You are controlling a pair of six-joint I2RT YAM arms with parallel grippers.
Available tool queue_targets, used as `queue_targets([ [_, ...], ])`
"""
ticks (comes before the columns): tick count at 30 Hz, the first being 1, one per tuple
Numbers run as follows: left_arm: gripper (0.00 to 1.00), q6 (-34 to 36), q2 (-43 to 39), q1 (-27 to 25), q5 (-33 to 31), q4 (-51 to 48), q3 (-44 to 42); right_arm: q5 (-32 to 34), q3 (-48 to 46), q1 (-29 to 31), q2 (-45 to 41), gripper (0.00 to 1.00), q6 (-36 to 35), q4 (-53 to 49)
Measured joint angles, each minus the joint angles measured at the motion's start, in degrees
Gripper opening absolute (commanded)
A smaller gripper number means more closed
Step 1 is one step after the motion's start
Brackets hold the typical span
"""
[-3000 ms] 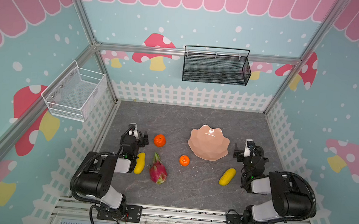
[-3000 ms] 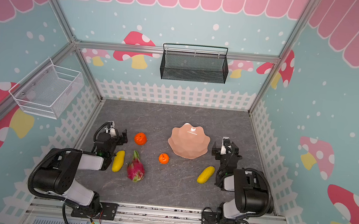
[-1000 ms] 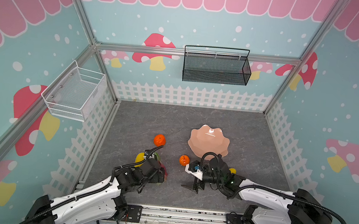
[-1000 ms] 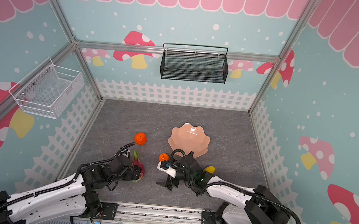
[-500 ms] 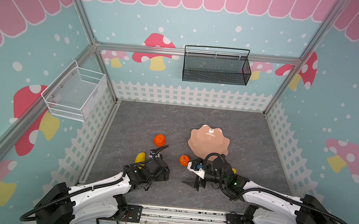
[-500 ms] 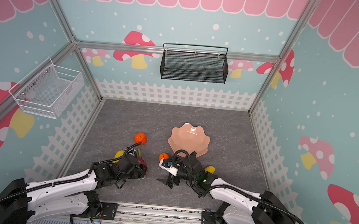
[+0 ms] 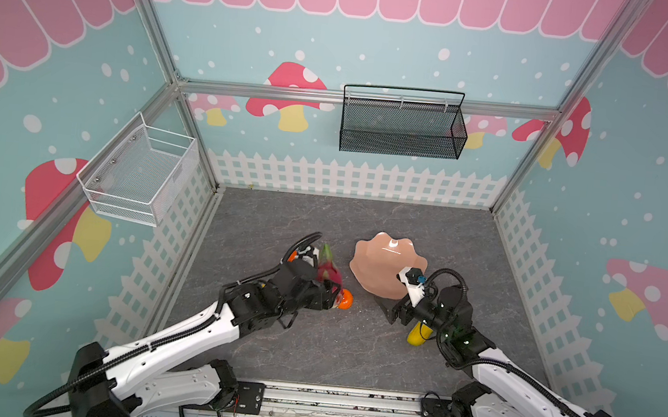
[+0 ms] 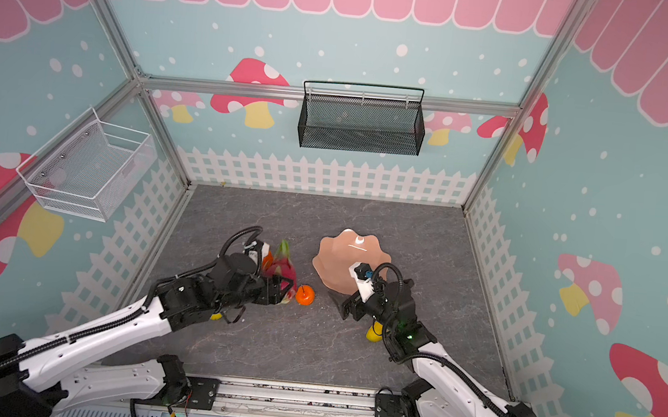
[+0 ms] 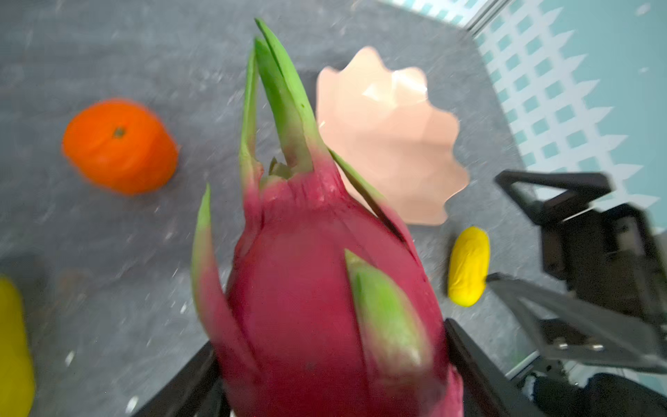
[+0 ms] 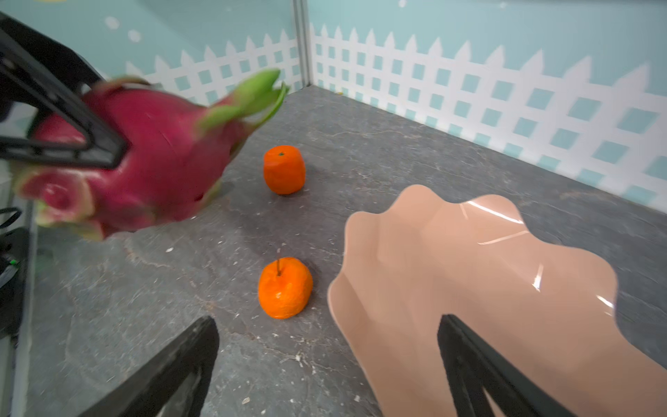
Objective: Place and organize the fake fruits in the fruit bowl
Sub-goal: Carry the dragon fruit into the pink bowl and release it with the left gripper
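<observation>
The dragon fruit (image 7: 328,273) sits in the left gripper (image 9: 332,372), off the floor (image 7: 322,225), left of the fruit bowl (image 7: 381,260). The smaller orange (image 7: 345,299) lies between them, the larger orange (image 10: 284,169) behind it. 1 mango (image 7: 418,336) lies before the bowl, the other mango (image 8: 216,316) under the left arm (image 8: 125,323).

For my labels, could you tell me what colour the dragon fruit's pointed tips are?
Green, on the magenta plastic dragon fruit, clearest in the left wrist view.
</observation>
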Motion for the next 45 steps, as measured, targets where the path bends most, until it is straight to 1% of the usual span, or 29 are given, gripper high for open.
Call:
queue_targets([
  [5,0.67,7.9,23.7,0.3,3.5,0.4,22.8,-2.3,-3.2,-12.6,-2.3,0.98,6.9,1.3],
  [8,0.67,10.8,36.1,0.4,5.8,-0.9,33.8,-4.9,-5.1,-19.2,-2.7,0.98,10.6,1.8],
  [9,0.66,11.6,40.1,0.4,6.4,-2.0,37.6,-5.9,-5.6,-20.8,-2.6,0.98,11.6,2.1],
  [12,0.66,13.3,48.3,0.4,7.1,-4.5,44.7,-8.4,-6.2,-23.2,-2.2,0.98,13.8,2.9],
  [15,0.66,14.5,53.5,0.4,7.3,-6.9,48.1,-10.2,-6.2,-23.7,-1.6,0.98,15.0,3.9],
  [18,0.67,15.1,56.6,0.4,7.3,-8.8,49.5,-11.1,-6.2,-23.7,-1.5,0.98,15.5,4.4],
  [24,0.69,16.5,59.1,0.4,6.4,-10.6,49.5,-11.6,-6.2,-23.7,-1.5,0.98,15.6,4.6],
  [28,0.75,17.5,59.6,0.5,6.1,-10.9,49.6,-11.8,-6.2,-23.7,-1.3,0.98,15.6,4.7],
  [33,0.86,18.5,59.8,0.6,6.2,-11.2,49.8,-11.8,-6.2,-23.7,-0.9,0.98,15.6,4.7],
  [37,0.91,19.2,59.8,0.7,6.2,-11.3,49.8,-11.8,-6.2,-23.7,-0.6,0.98,15.6,4.8],
  [39,0.96,19.4,59.8,0.7,6.2,-11.3,49.8,-11.8,-6.2,-23.7,-0.5,0.98,15.6,4.8],
  [41,1.0,19.6,59.8,0.7,6.2,-11.3,49.9,-11.7,-6.2,-23.7,-0.5,0.98,15.6,4.8],
  [45,1.0,19.9,59.3,0.7,6.1,-11.3,49.9,-11.8,-6.2,-23.7,-0.5,0.98,15.6,4.8],
])
